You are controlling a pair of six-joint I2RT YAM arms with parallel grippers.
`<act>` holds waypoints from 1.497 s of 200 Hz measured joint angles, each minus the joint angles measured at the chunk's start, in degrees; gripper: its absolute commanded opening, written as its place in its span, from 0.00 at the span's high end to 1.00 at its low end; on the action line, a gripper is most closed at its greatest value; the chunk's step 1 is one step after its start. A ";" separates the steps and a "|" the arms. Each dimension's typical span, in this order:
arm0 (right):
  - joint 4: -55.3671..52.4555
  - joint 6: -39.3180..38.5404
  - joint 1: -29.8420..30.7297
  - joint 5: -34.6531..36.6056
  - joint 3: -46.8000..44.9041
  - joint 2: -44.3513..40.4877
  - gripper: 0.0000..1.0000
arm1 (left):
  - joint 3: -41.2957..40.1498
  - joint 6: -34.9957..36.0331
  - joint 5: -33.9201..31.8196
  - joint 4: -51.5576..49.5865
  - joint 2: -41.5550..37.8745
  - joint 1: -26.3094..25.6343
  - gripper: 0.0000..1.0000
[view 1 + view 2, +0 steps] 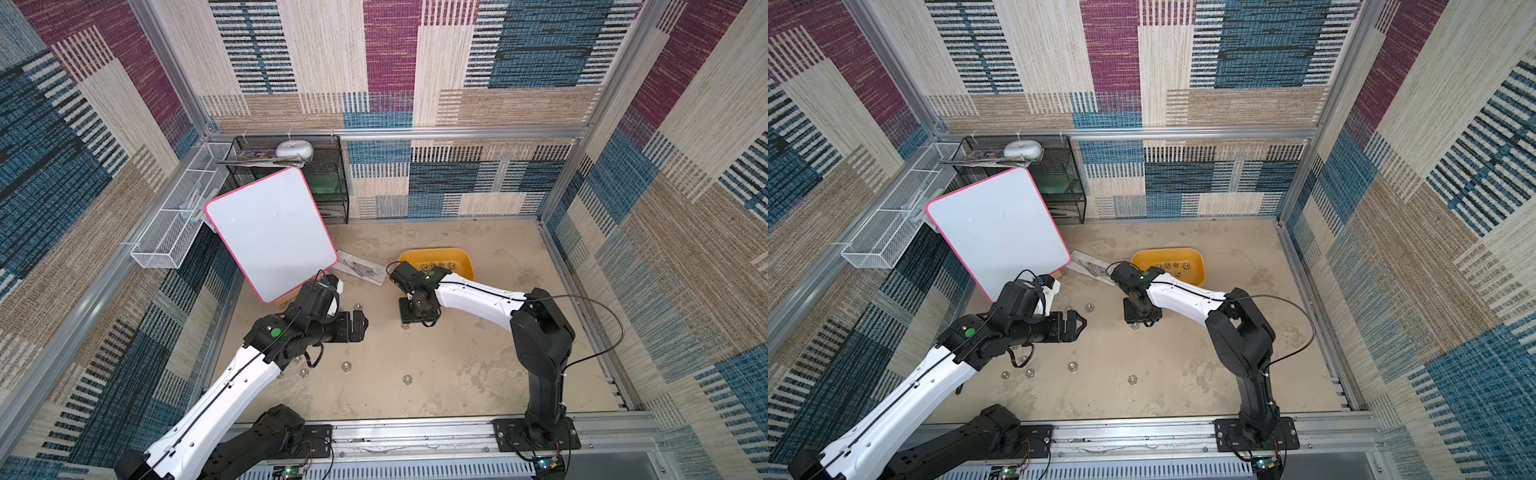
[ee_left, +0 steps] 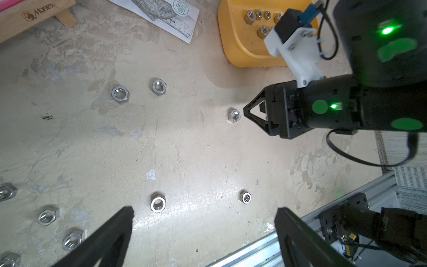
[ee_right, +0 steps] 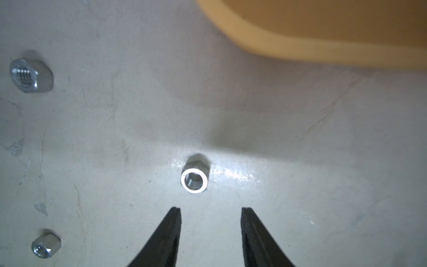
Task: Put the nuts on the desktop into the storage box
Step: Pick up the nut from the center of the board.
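Observation:
Several silver nuts lie scattered on the beige desktop [image 1: 457, 365], among them one [image 1: 407, 379] near the front and one [image 1: 356, 306] by the left arm. The yellow storage box [image 1: 467, 262] at the back holds several nuts [image 1: 432, 264]. My right gripper [image 3: 210, 209] points down, open a moderate way, just short of a nut [image 3: 194, 180] standing on the desktop; nothing sits between its fingers. In the left wrist view that same nut [image 2: 233, 115] lies right at the right gripper's tip. My left gripper [image 2: 204, 209] hovers wide open and empty, close to two nuts [image 2: 158, 203] [image 2: 245, 197].
A pink-edged whiteboard [image 1: 270, 232] leans at the back left, in front of a black mesh shelf [image 1: 328, 187] and a white wire basket [image 1: 174, 224]. A printed ruler sheet [image 1: 361, 270] lies left of the box. An aluminium rail [image 1: 415, 432] runs along the front edge.

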 measured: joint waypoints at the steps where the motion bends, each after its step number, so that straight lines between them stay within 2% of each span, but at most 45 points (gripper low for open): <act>1: 0.00 0.07 0.04 -0.02 0.07 0.11 0.52 | -0.02 -0.02 0.00 -0.04 -0.07 0.00 0.00; 85: 0.83 2.60 1.31 -0.57 1.57 5.55 0.52 | -0.79 -0.83 0.00 -2.36 -3.19 0.00 0.00; 115: 1.03 2.69 1.31 -0.79 1.88 6.49 0.56 | -0.76 -0.90 0.02 -2.34 -3.19 0.00 0.00; 141: 1.01 2.75 1.33 -0.76 1.88 6.91 0.60 | -0.79 -1.05 0.02 -2.34 -3.19 0.00 0.00; 191: 0.81 2.78 1.33 -0.35 2.36 6.91 0.77 | -0.70 -1.03 0.00 -2.34 -2.67 0.00 0.00; 249: -1.77 1.53 0.44 1.99 6.40 6.14 0.78 | 0.13 -0.72 0.00 -2.23 -1.66 0.00 0.00; 299: -5.16 -1.22 -4.44 5.01 12.66 3.72 0.77 | 1.22 0.26 -0.02 -2.12 -0.22 0.00 0.00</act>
